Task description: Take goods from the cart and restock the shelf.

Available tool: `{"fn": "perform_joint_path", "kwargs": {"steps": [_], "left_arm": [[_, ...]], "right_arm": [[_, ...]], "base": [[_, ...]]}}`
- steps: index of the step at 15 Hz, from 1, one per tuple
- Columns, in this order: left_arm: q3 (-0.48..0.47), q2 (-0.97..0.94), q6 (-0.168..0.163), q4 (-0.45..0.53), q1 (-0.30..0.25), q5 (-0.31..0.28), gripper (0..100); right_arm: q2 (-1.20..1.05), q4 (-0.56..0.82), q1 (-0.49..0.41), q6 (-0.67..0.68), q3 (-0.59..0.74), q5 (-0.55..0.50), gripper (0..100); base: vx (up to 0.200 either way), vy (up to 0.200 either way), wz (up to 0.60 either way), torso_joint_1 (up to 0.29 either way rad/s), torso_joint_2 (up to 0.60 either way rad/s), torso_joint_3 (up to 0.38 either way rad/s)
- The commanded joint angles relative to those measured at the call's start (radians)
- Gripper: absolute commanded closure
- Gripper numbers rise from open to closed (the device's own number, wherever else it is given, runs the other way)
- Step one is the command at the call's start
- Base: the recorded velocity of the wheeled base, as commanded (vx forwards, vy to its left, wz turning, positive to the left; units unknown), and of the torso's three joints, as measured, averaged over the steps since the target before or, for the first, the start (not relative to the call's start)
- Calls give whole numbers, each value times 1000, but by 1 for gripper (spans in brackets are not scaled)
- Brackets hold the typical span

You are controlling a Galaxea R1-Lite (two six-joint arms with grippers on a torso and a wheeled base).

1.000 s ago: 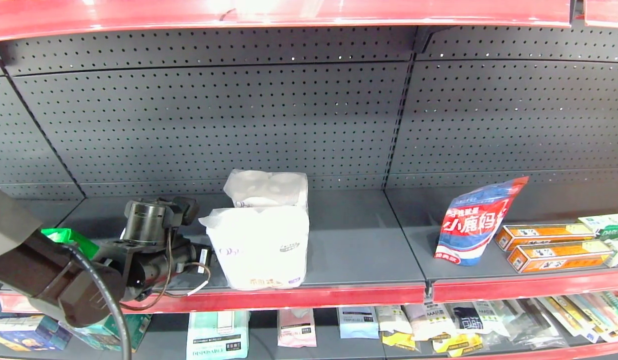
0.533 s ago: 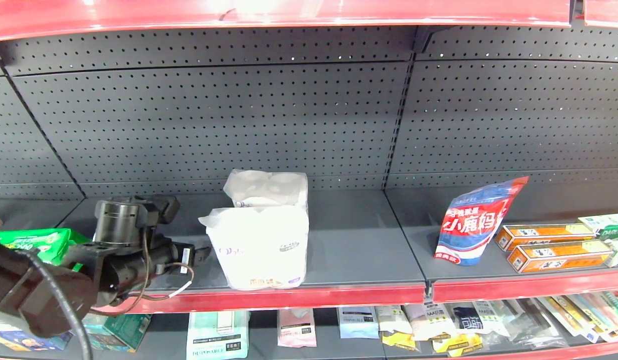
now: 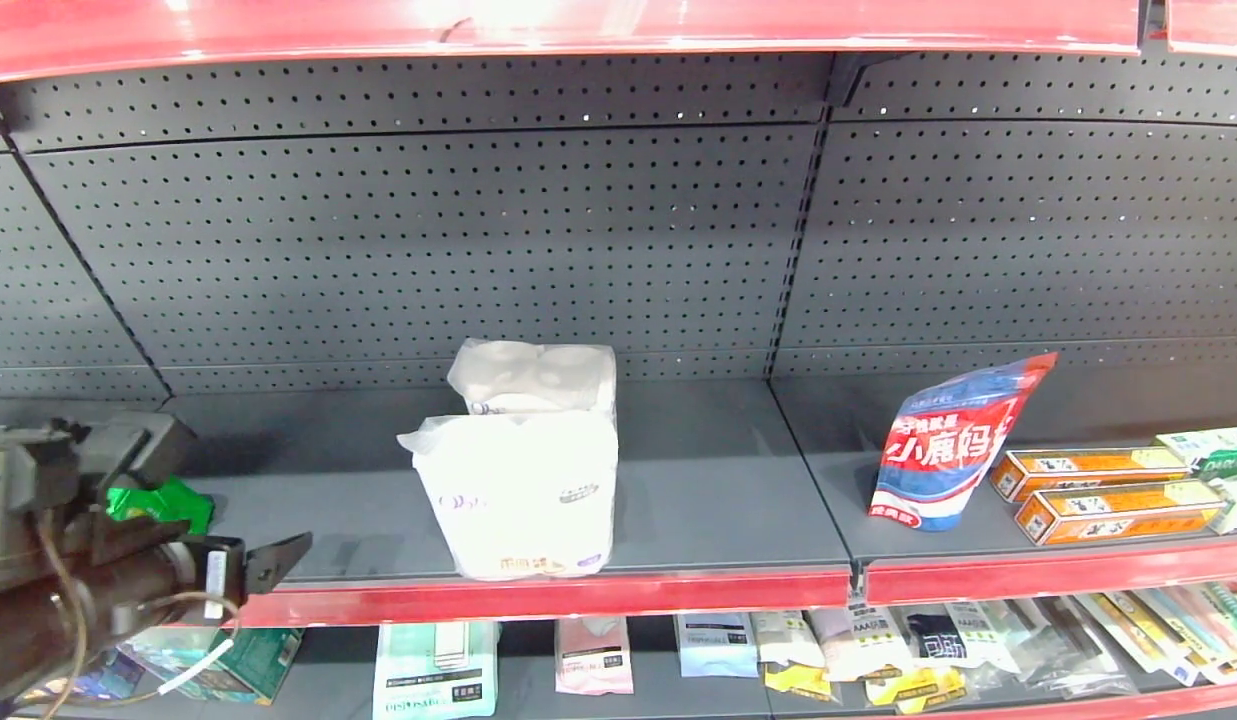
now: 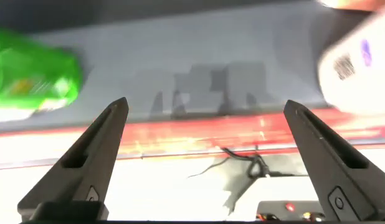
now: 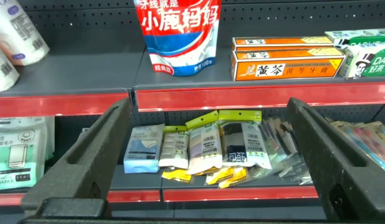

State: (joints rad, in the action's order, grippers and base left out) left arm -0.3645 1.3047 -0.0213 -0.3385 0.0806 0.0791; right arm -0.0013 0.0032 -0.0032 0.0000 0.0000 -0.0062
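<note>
My left fingers [image 4: 96, 152] have pulled back from the white tissue pack [image 3: 523, 500] to the lower left of the head view. They're spread wide and empty. Green pack [image 3: 163, 500] sits on the shelf [image 3: 718, 480] at far left, half hidden by my arm; left wrist view shows more of it. Right fingers [image 5: 86, 162] are wide open and empty, facing the red-blue pouch [image 5: 178, 34] and hanging packets [image 5: 205, 149].

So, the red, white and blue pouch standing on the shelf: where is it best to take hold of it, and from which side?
On the pouch, probably the flat upper edge, pinched front to back, coming from the front and slightly above. It stands on its base with the top leaning toward the orange boxes, which crowd that side.
</note>
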Motion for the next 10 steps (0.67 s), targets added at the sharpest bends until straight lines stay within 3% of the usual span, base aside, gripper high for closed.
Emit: {"fn": "perform_joint_path", "kwargs": {"steps": [1, 2, 7, 10], "left_arm": [[78, -389, -2, 184, -121, -114, 0], [125, -555, -2, 239, -139, -174, 0], [303, -1022, 0, 299, -130, -190, 0], [341, -1213, -16, 348, -116, -203, 0]], "right_arm": [[1, 0, 0, 0, 0, 0, 0], [1, 0, 0, 0, 0, 0, 0], [1, 0, 0, 0, 0, 0, 0], [1, 0, 0, 0, 0, 0, 0]], "base": [[0, 0, 0, 0, 0, 0], [0, 0, 0, 0, 0, 0], [0, 0, 0, 0, 0, 0], [0, 0, 0, 0, 0, 0]]}}
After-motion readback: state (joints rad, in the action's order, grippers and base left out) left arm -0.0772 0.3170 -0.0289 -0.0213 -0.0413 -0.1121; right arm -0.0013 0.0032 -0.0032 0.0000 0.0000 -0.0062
